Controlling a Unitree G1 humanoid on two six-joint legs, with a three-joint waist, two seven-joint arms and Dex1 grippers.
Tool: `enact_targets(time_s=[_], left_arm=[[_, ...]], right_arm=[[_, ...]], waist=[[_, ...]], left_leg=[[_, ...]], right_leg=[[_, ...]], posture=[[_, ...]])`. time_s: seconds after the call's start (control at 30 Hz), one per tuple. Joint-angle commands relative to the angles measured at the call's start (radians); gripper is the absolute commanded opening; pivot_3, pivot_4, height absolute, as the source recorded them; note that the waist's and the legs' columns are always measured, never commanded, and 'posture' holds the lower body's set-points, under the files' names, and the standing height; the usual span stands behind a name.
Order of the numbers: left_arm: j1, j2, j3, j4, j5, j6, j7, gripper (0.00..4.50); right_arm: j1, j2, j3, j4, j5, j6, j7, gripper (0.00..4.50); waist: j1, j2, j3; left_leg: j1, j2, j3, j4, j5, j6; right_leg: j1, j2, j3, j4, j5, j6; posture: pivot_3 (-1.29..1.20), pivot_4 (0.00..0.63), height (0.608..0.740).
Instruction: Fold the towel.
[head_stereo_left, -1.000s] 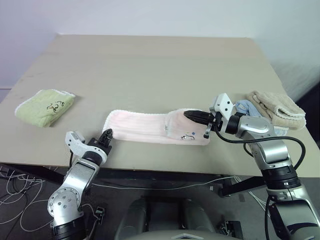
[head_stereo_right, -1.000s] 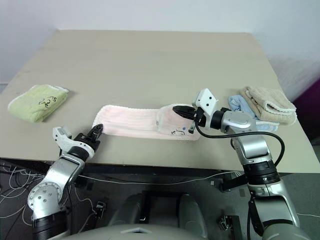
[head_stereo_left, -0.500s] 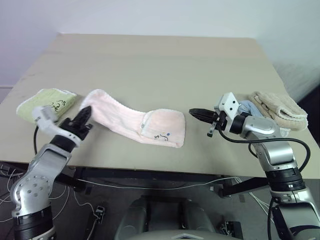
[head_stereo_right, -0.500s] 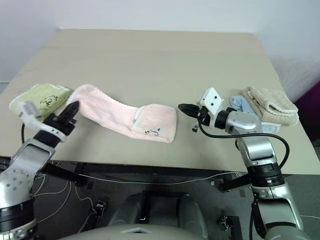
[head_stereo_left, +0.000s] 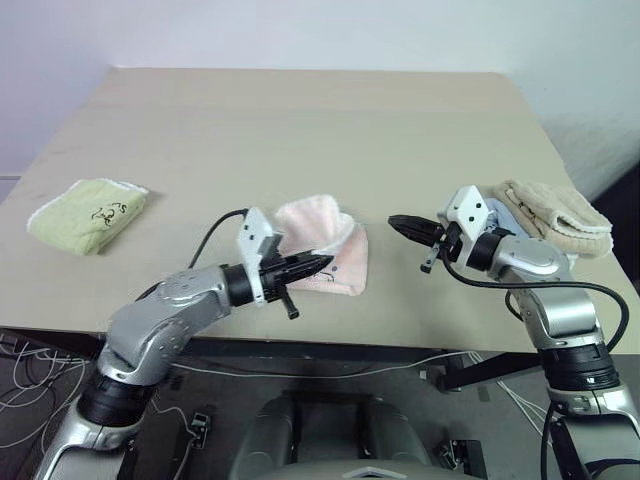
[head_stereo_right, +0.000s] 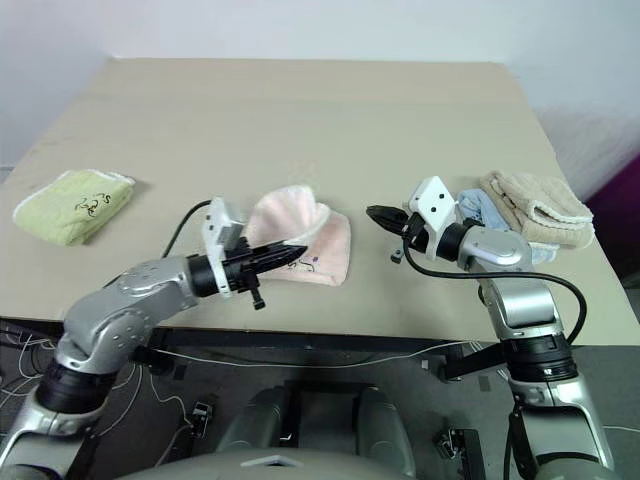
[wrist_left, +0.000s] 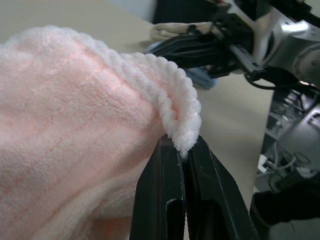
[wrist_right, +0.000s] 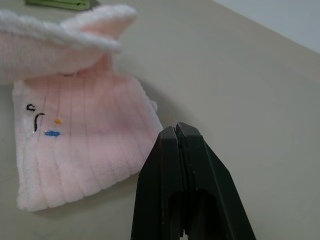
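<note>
The pale pink towel (head_stereo_left: 330, 232) lies bunched near the table's front edge, with its lower layer flat and the dark embroidered mark (wrist_right: 35, 115) facing up. One white-trimmed end is lifted and arched over that layer. My left gripper (head_stereo_left: 318, 264) is shut on this raised edge; the left wrist view shows the trim (wrist_left: 180, 125) pinched between the two black fingers (wrist_left: 165, 190). My right gripper (head_stereo_left: 397, 223) hovers just right of the towel, shut on nothing, a short gap away from the cloth (wrist_right: 85, 150).
A folded light green towel (head_stereo_left: 90, 213) lies at the table's left. A beige folded towel (head_stereo_left: 555, 218) and a light blue one (head_stereo_right: 480, 212) sit at the right, behind my right wrist. The table's front edge (head_stereo_left: 400, 345) runs close below the pink towel.
My left gripper swung from the table's left side to the right, carrying the towel's end up and over the rest. My right gripper came off the towel's right end and drew slightly right.
</note>
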Motion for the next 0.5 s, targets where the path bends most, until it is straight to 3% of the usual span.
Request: enact_targets(time_s=[0.03, 0.37, 0.5], left_arm=[[-0.065, -0.046, -0.032, 0.018, 0.044, 0.023, -0.003, 0.02], [-0.113, -0.113, -0.045, 0.055, 0.037, 0.166, -0.047, 0.02], [-0.103, -0.111, -0.024, 0.046, 0.023, 0.206, -0.061, 1.01]], right_arm=[[0.007, -0.012, -0.034, -0.055, 0.010, 0.003, -0.012, 0.00], [0.031, -0.018, -0.052, -0.087, 0.010, 0.017, -0.028, 0.00], [0.029, -0.016, -0.048, -0.085, 0.007, 0.016, -0.030, 0.00]], waist=[[0.001, 0.000, 0.000], [-0.003, 0.000, 0.000], [-0.003, 0.000, 0.000]], left_leg=[[0.000, 0.000, 0.000, 0.000, 0.000, 0.000], [0.000, 0.000, 0.000, 0.000, 0.000, 0.000], [0.000, 0.000, 0.000, 0.001, 0.000, 0.000]], right_leg=[[0.000, 0.000, 0.000, 0.000, 0.000, 0.000], [0.000, 0.001, 0.000, 0.000, 0.000, 0.001], [0.000, 0.001, 0.000, 0.000, 0.000, 0.001]], posture=[[0.00, 0.150, 0.740], [0.00, 0.150, 0.740], [0.00, 0.150, 0.740]])
